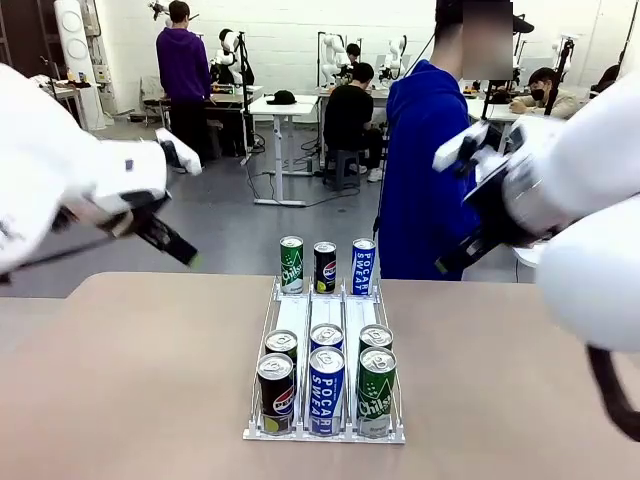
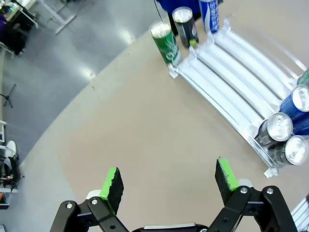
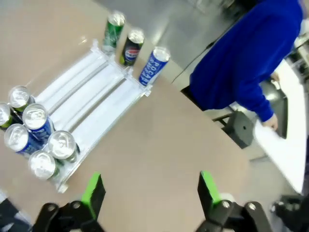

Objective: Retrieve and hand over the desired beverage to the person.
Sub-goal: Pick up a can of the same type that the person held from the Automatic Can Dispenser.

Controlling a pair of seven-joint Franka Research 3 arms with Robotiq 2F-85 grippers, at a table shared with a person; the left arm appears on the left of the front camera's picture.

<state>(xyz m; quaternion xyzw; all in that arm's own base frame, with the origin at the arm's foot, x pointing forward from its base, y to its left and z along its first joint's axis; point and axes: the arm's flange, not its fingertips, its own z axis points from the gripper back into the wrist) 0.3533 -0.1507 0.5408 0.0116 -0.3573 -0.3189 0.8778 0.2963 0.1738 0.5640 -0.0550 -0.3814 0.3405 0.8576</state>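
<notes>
The left gripper [image 2: 168,178] hung over the bare table [image 1: 130,380] beside the white rack [image 1: 310,312], jaws spread wide and holding nothing. The right gripper [image 3: 150,187] was equally wide and empty. A green can [image 1: 291,265], a black can [image 1: 325,267] and a blue can [image 1: 363,267] stood at the rack's far end, six other cans [image 1: 327,390] at its near end. The person [image 1: 425,170] in blue stood just beyond.

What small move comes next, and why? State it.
Probably raise the left gripper and draw it back from the rack: both it and the right gripper hang open and empty above the table, and every can stands untouched. Which drink the person wants isn't shown.
</notes>
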